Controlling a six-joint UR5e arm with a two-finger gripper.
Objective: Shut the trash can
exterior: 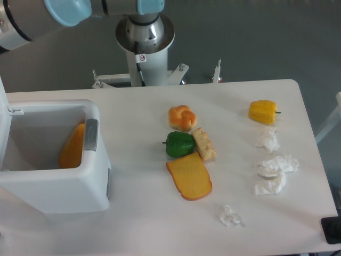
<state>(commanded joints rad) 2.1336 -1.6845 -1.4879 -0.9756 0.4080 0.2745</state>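
Observation:
The trash can (58, 186) is a large white boxy bin at the left of the table, standing open. Its lid (4, 122) is swung up at the far left edge, mostly cut off by the frame. A grey latch tab (91, 134) sits on the right rim. An orange item (72, 146) lies inside the bin. Only arm links (69, 8) show along the top left. The gripper itself is out of view.
The arm's base (145, 37) stands behind the table. Mid-table lie a bun (182, 117), a green pepper (179, 144), a bread piece (203, 144) and an orange slice (189, 177). A yellow pepper (263, 112) and several crumpled tissues (274, 165) lie at the right.

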